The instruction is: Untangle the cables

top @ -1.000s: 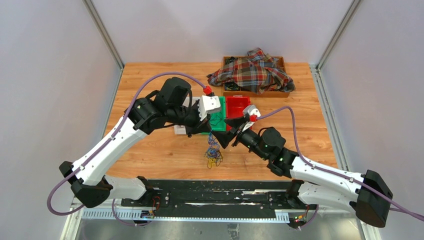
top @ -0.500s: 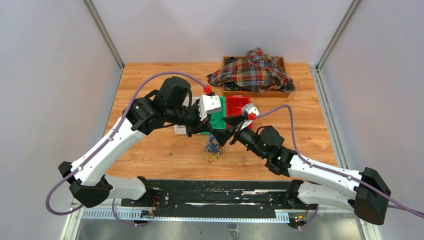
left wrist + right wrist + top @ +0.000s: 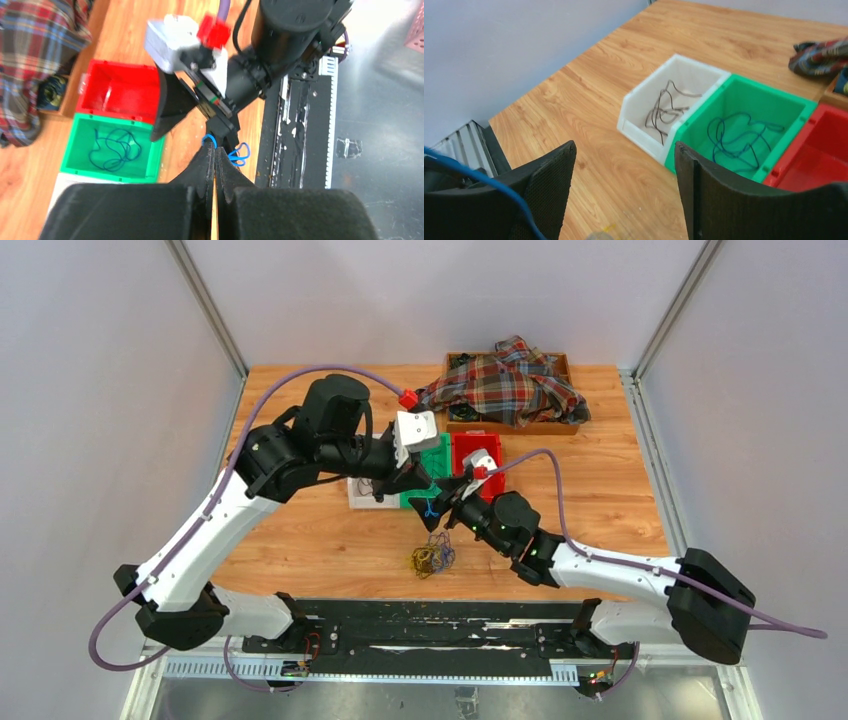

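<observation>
— Lifted and drawn back toward the bins since a second ago, with the left gripper (image 3: 215,156) pressed together on a blue cable (image 3: 239,152). Left the tangle (image 3: 430,558) lying on the table (image 3: 330,540), nearer the arm bases than before.

— And on the right?

— Slid in close beside the left gripper. Spread wide on the right gripper (image 3: 624,150), holding nothing, with the blue strand crossing one finger rather than passing between the jaws.

— Likely trouble?

— Closing on air, given that strand outside the gap. Snagging too: cannot tell whether fully free of the heap below, so hauling further may drag the tangle along.

— Farther out?

— Green bin (image 3: 774,102) already holding a second blue cable (image 3: 736,135), white bin (image 3: 639,112) a dark cable (image 3: 664,107), red bin (image 3: 824,145) alongside. Could clip the other arm or knock a bin when swinging across, being so near.
</observation>
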